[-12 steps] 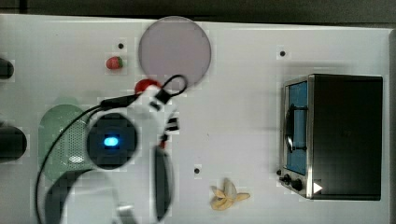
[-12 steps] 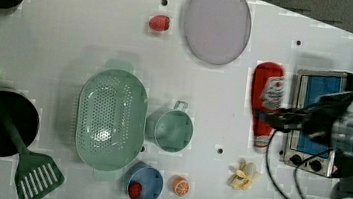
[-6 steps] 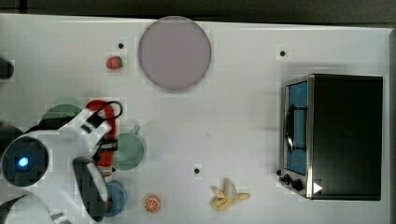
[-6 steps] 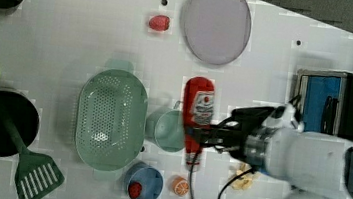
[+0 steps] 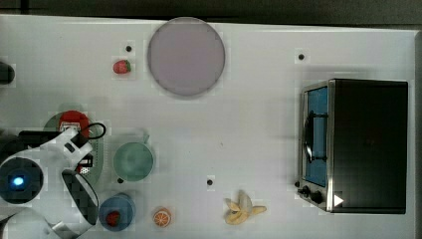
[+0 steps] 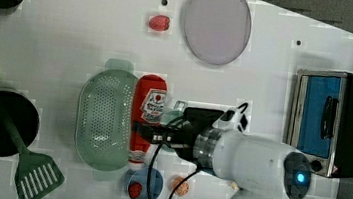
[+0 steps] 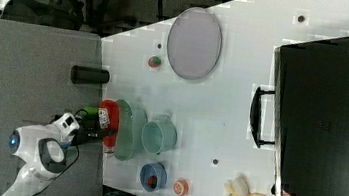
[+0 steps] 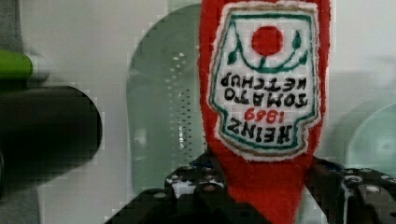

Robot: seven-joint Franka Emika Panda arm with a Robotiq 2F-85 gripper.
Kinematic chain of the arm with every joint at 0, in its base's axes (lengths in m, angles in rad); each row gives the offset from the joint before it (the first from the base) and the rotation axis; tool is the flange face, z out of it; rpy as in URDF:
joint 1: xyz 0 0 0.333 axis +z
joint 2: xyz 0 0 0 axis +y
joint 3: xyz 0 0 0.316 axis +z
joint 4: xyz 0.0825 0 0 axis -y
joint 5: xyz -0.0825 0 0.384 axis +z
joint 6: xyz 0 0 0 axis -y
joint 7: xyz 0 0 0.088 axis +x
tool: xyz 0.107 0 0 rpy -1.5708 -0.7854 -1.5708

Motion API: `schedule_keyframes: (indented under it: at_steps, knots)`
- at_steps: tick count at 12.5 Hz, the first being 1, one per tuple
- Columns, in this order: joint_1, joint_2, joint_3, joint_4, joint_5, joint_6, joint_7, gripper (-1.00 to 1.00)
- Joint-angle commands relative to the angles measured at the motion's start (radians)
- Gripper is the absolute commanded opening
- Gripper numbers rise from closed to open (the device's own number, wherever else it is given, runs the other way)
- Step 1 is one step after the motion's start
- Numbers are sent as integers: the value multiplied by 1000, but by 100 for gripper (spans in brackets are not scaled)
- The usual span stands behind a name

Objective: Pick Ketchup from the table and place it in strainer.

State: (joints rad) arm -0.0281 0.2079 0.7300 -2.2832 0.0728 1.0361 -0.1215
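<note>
Over the strainer (image 6: 104, 116), gripper-held (image 6: 146, 132) Ketchup (image 6: 148, 107); strawberry in blue cup (image 6: 143, 186)

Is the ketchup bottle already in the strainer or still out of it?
Still out. The Ketchup is held in the claw, lying level along the strainer rim on the left view's right; the perforated centre is empty.

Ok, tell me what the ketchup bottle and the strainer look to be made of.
Ketchup: looks soft and fuzzy in the wrist view, its label edged like stitched fabric, so probably plush or felt rather than hard plastic. Strainer: pale mint green, smooth, with faint sheen and even rows of holes; most likely moulded plastic.
</note>
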Motion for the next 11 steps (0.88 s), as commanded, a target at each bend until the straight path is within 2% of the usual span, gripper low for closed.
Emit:
schedule_keyframes:
  at_steps: [1,3,4,8,11]
  knots:
    - [23,72,1,14,-4,84,139,9]
    - [32,136,-4,14,-22,149,139,9]
    - [35,160,-7,14,-28,180,139,18]
    - [30,171,-12,18,-29,199,139,99]
    - [-12,85,-23,18,-15,161,155,100]
